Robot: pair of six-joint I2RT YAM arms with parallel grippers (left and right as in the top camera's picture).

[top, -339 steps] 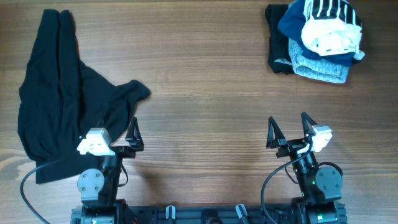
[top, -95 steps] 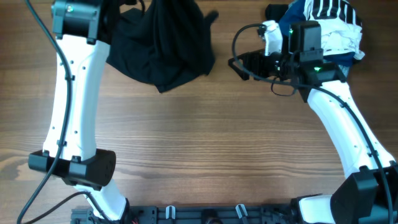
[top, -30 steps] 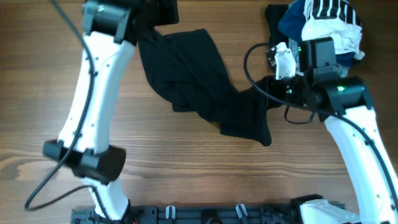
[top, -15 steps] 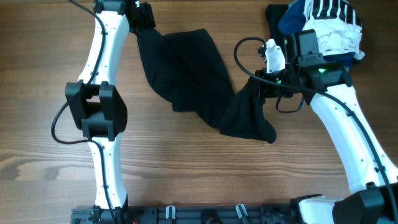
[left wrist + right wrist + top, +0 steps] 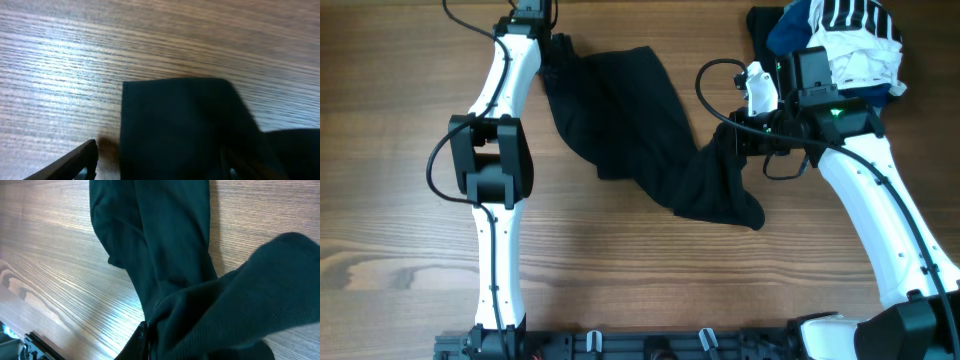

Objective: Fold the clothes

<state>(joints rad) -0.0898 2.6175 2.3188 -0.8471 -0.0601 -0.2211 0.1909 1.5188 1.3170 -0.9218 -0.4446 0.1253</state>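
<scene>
- The left gripper (image 5: 160, 152) is released. Its two fingers (image 5: 75, 162) are spread wide, one on each side of a flat, squared corner of the black garment (image 5: 630, 120), and in the left wrist view neither presses on the cloth.
- That corner lies flat on the wooden table (image 5: 620, 290) and points away from the wrist camera. From overhead it is the garment's upper-left end, and the left arm is stretched out long to reach it.
- The right gripper (image 5: 728, 143) grasps the garment near its other end. In the right wrist view the fabric is bunched thick at the jaws and hides most of them, and from overhead the cloth rises in a fold to meet the gripper.
- The garment lies on the far middle of the table, between the two grippers. Its long axis runs on a diagonal — from the upper-left corner by the left gripper down to a rounded lobe at the lower right, just below the right gripper.
- It is creased and partly doubled over along that line. It is broad in the upper band and in the lower-right lobe, and narrower where the two join.
- A pile of clothes (image 5: 835, 60) — blue, white and striped pieces on a dark one — sits at the far right corner of the table. It is near the right arm's wrist and apart from the black garment.
</scene>
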